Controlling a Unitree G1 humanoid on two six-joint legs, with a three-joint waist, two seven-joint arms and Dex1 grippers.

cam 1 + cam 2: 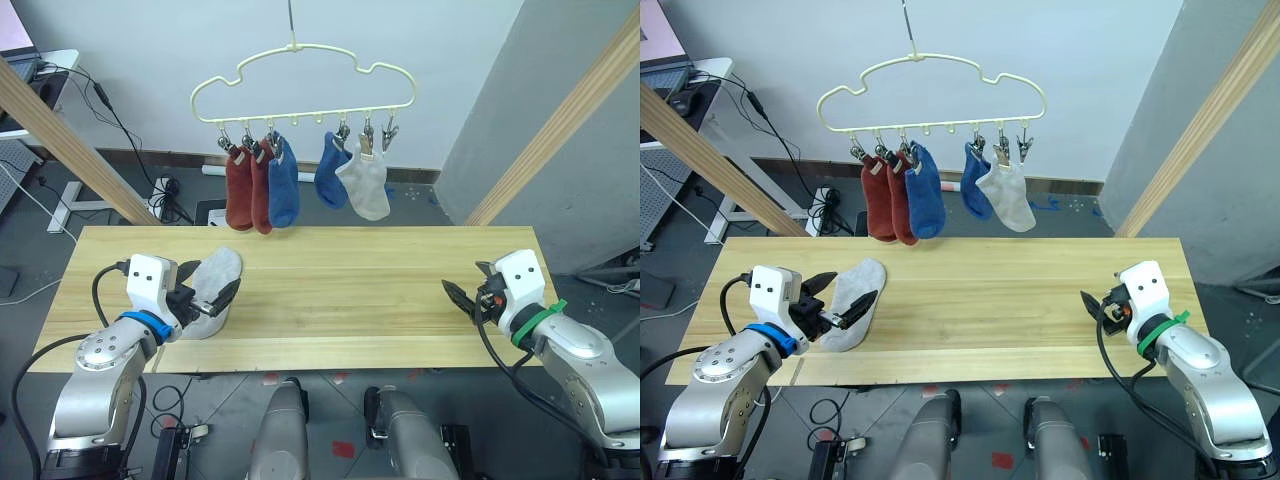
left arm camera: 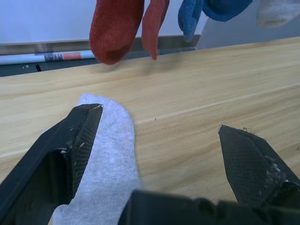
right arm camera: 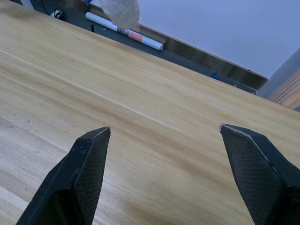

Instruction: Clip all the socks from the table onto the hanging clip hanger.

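Note:
The pale-yellow clip hanger [image 1: 305, 111] hangs behind the table [image 1: 360, 290]. Clipped to it are two rust red socks [image 1: 238, 190], two blue socks [image 1: 283, 190] and one light grey sock [image 1: 367, 185]; the rightmost clip [image 1: 389, 132] holds nothing. Another light grey sock [image 1: 218, 275] lies flat on the table's left part. My left gripper [image 1: 214, 292] is open low over it, one finger above the sock [image 2: 110, 159], the other above bare wood. My right gripper [image 1: 462, 280] is open over the table's right part, nothing between its fingers.
Slanted wooden poles of the frame rise at the left [image 1: 70, 140] and right [image 1: 570, 120] behind the table. Cables and a power strip [image 1: 165, 190] lie on the floor by the wall. A desk [image 1: 30, 70] stands far left.

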